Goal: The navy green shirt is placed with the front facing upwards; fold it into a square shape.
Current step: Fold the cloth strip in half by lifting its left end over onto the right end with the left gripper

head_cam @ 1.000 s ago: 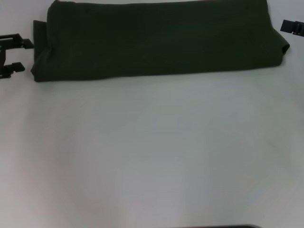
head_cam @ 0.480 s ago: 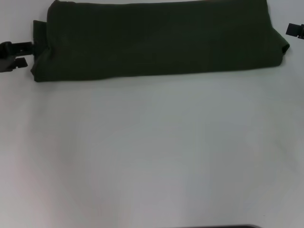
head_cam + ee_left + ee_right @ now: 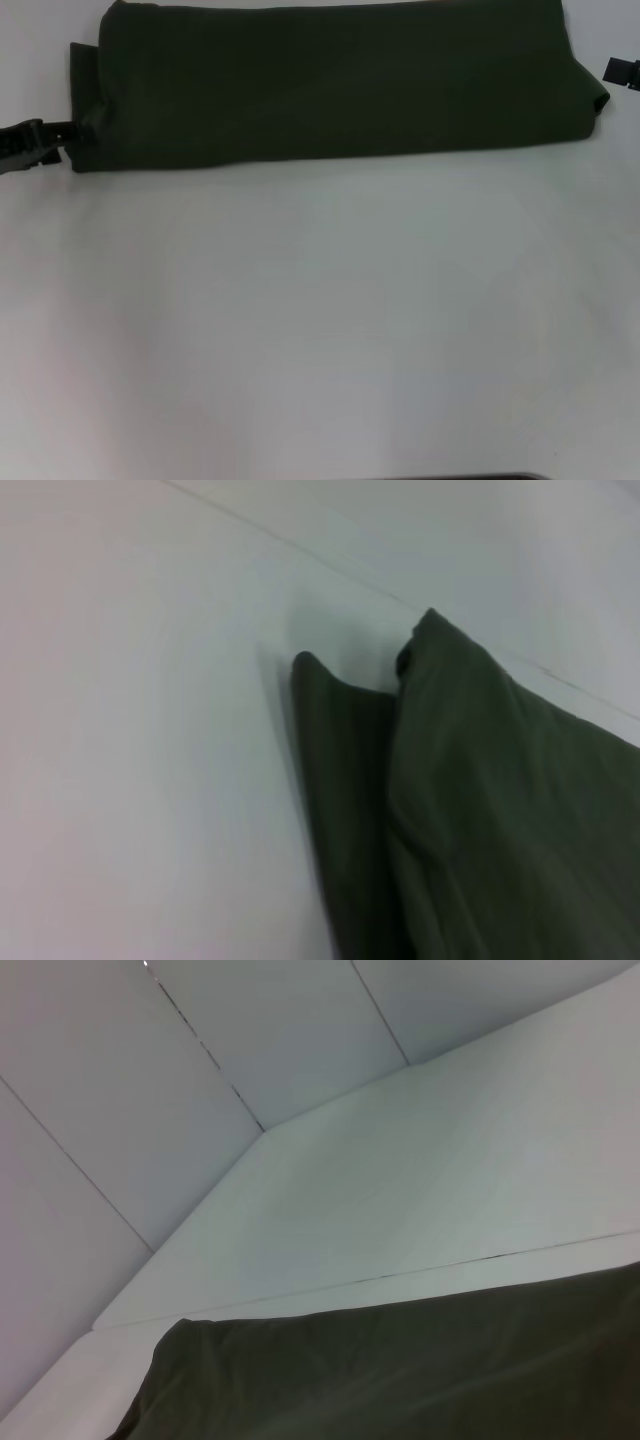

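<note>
The navy green shirt (image 3: 330, 85) is soft matt cloth on a smooth, matt white table (image 3: 330, 320).

The navy green shirt (image 3: 335, 80) lay folded into a long, flat band along the far edge of the white table (image 3: 320, 320). Its plain dark green side faced up, and a lower layer stuck out at its left end.

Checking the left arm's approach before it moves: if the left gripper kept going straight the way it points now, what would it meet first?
Most likely the navy green shirt: the left gripper points at its left end near the front corner, apparently already at the edge. Height is unclear.
</note>
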Controlling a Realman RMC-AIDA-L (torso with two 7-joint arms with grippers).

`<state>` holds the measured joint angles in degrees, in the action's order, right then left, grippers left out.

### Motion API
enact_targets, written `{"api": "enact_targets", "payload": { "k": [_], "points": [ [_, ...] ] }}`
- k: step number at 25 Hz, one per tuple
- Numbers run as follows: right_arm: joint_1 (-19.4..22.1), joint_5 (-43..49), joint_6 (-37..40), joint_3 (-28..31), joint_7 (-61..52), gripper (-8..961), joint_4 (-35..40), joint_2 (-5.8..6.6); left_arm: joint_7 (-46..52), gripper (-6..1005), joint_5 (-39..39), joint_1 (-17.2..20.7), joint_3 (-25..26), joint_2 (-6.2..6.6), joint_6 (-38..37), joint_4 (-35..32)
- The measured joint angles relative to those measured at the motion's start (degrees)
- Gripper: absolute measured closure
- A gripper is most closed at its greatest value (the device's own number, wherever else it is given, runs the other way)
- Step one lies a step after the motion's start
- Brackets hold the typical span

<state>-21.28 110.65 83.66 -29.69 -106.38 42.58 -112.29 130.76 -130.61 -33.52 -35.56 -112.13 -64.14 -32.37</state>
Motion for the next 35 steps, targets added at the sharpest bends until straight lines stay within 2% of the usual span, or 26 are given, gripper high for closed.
{"api": "enact_targets", "payload": {
  "k": [5,14,22,35],
  "points": [
    [0.18,0.0,0.0,0.17,-0.08,176,-0.04,-0.06,0.4,278,0.04,-0.06,-0.19,-0.04,0.24,0.12],
    [0.27,0.0,0.01,0.25,0.11,175,-0.05,-0.23,0.43,278,0.35,-0.86,-0.21,-1.04,-0.02,0.12],
    [0.65,0.0,0.07,0.55,0.22,175,-0.05,-0.39,0.56,278,0.07,-2.04,-0.4,-1.32,1.31,1.34],
    [1.01,-0.01,0.58,1.43,-0.03,176,-0.11,-0.37,2.37,279,0.0,-2.57,-4.83,-1.82,4.02,1.54]
  ]
}}
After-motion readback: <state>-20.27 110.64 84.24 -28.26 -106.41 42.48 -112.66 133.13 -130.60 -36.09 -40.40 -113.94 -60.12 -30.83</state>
